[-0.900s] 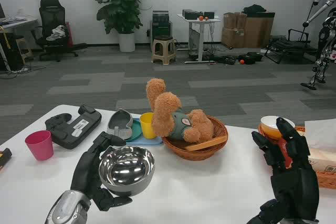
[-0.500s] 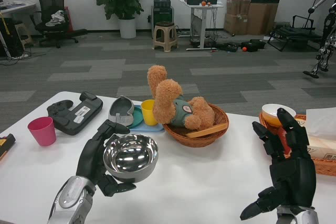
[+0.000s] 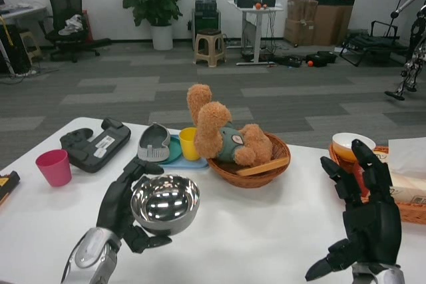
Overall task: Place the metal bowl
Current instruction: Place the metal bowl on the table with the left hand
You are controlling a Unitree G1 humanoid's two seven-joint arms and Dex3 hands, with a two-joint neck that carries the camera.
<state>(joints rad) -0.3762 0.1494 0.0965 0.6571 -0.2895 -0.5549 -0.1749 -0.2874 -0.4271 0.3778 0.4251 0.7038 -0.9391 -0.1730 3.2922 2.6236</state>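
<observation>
The shiny metal bowl (image 3: 166,203) is held just above the white table (image 3: 266,231) at the front left. My left hand (image 3: 122,207) grips it from the left side, fingers curled round its rim and underside. Its mouth faces up and it holds nothing. My right hand (image 3: 365,217) is raised over the table at the front right, fingers spread and holding nothing.
Behind the bowl stand a wicker basket (image 3: 251,173) with a teddy bear (image 3: 223,137), a yellow cup (image 3: 188,142), a grey object (image 3: 154,143) on a teal plate and a black controller case (image 3: 94,142). A pink cup (image 3: 54,167) is at left. An orange bowl (image 3: 347,146) and tissue box (image 3: 407,167) sit right.
The camera has tilted slightly. My left hand keeps its grip on the metal bowl and has shifted it a little to the right. The right hand has barely moved.
</observation>
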